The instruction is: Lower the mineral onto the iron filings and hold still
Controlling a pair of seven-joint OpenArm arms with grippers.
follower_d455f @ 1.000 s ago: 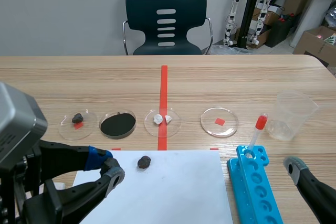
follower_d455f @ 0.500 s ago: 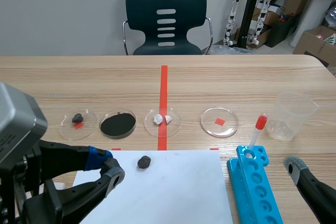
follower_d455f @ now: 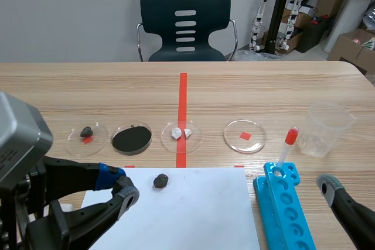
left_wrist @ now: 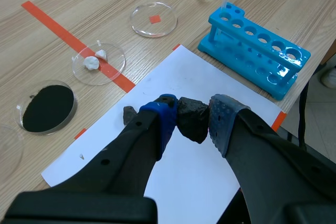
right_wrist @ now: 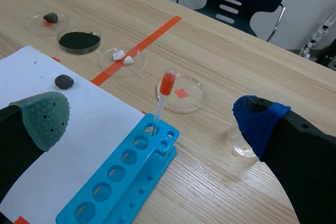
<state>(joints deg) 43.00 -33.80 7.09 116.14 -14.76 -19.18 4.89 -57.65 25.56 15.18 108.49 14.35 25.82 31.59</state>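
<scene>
Left claw (left_wrist: 193, 111) is clamped on the dark mineral (left_wrist: 191, 124), which is pinched between both pads with nothing else in the grip. Claw and mineral sit over the white paper sheet (left_wrist: 210, 77); the mineral is held well clear of it. A second dark rock (left_wrist: 129, 114) lies on the sheet just beside the blue-padded finger. The iron filings dish (left_wrist: 48, 107) is off the sheet, well apart from the mineral and not under it. Right claw (right_wrist: 149, 116) is wide open and holds nothing, near the blue tube rack (right_wrist: 126, 177).
</scene>
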